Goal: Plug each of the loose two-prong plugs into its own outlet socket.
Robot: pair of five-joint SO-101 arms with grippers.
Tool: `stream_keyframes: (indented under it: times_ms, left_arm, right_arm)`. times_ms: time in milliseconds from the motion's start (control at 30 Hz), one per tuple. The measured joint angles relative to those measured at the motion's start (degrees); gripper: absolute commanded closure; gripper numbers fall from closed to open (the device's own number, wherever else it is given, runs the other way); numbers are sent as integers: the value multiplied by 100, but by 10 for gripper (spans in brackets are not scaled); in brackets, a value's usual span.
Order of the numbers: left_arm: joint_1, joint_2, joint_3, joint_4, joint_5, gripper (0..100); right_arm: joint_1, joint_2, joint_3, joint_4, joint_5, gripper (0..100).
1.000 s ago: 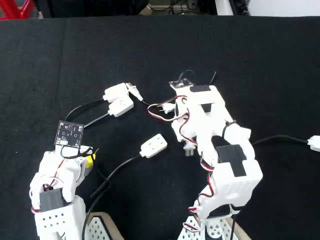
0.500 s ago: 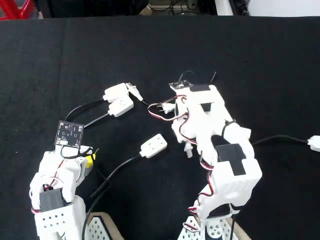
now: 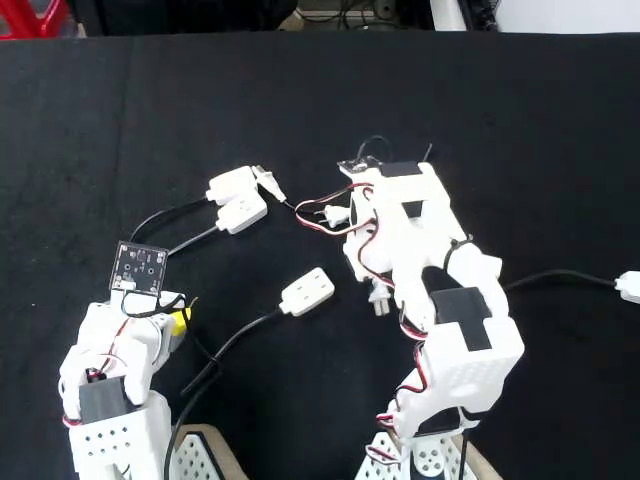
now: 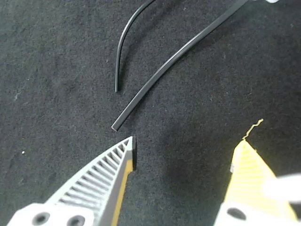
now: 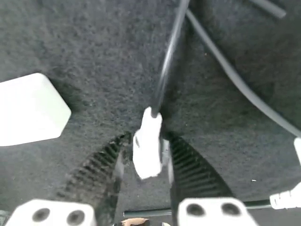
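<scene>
Table: black cloth (image 3: 520,120).
Right end effector (image 5: 146,141): clamped on a white plug (image 5: 148,150), near the free socket (image 3: 307,290).
Left end effector (image 4: 188,141): spread wide, empty.
Progress: early; nothing looks seated yet.

— What covers the surface (image 3: 520,120)?
— Black cloth, matt and fuzzy, like felt.
— And the plug (image 5: 148,157)?
— Smooth white plastic, faintly glossy. Its cord (image 5: 163,70) has a sleek black sheath.
— The left end effector (image 4: 188,141)?
— Ribbed matt plastic, layered-looking, as on the right end effector (image 5: 146,139).
</scene>
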Motion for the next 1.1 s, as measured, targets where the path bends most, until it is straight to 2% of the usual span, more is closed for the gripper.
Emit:
stream_keyframes:
  times_ms: [167,733,867,1100]
  left_arm:
    - [0,0,0,0,0,676]
    - [0,0,0,0,0,676]
    - [0,0,0,0,0,676]
    - [0,0,0,0,0,676]
  right_arm:
    - [0,0,0,0,0,977]
    - [0,-79,-44,202,0,987]
    - [0,-721,-44,492,0,987]
    - [0,-2664,308,686,0,987]
